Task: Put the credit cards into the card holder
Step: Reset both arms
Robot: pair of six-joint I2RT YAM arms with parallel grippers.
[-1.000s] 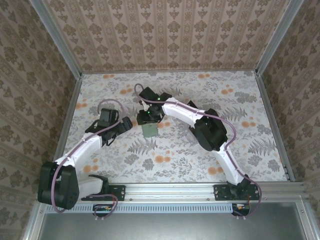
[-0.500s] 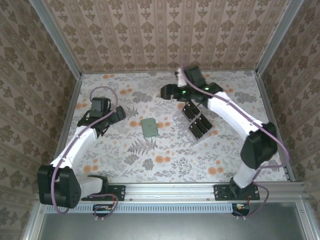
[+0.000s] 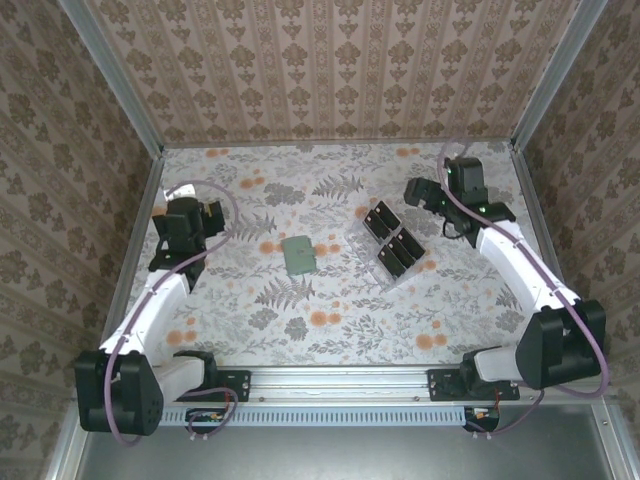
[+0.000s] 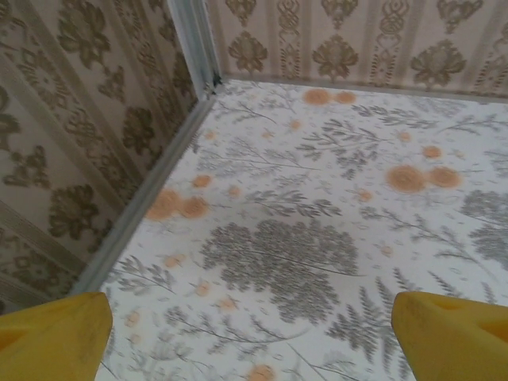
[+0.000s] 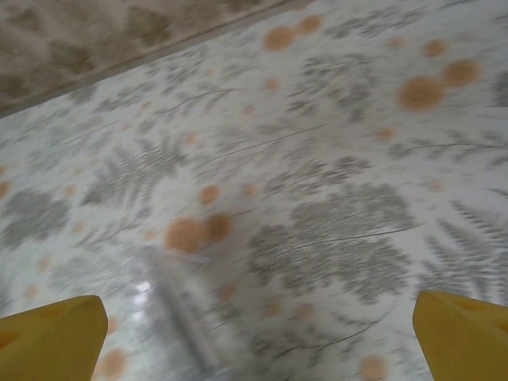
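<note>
The sage-green card holder point(image 3: 299, 255) lies flat and closed near the middle of the table, with no gripper touching it. To its right, several dark credit cards point(image 3: 391, 240) lie in rows on a clear plastic sheet point(image 3: 362, 240). My left gripper point(image 3: 205, 212) is far off at the left side, open with nothing in it; its yellow fingertips point(image 4: 55, 337) frame bare tablecloth in the left wrist view. My right gripper point(image 3: 415, 190) hangs open behind and to the right of the cards. Between its yellow fingertips point(image 5: 464, 337) a blurred edge of the clear plastic sheet point(image 5: 171, 305) shows.
The flower-patterned table point(image 3: 330, 320) is boxed in by patterned walls with metal corner posts point(image 4: 194, 44) at left, back and right. Both arm bases sit on the rail point(image 3: 340, 382) at the near edge.
The right arm swung from over the card holder to the back right while its jaws opened. The left arm drew back to the left wall. The holder stayed put.
</note>
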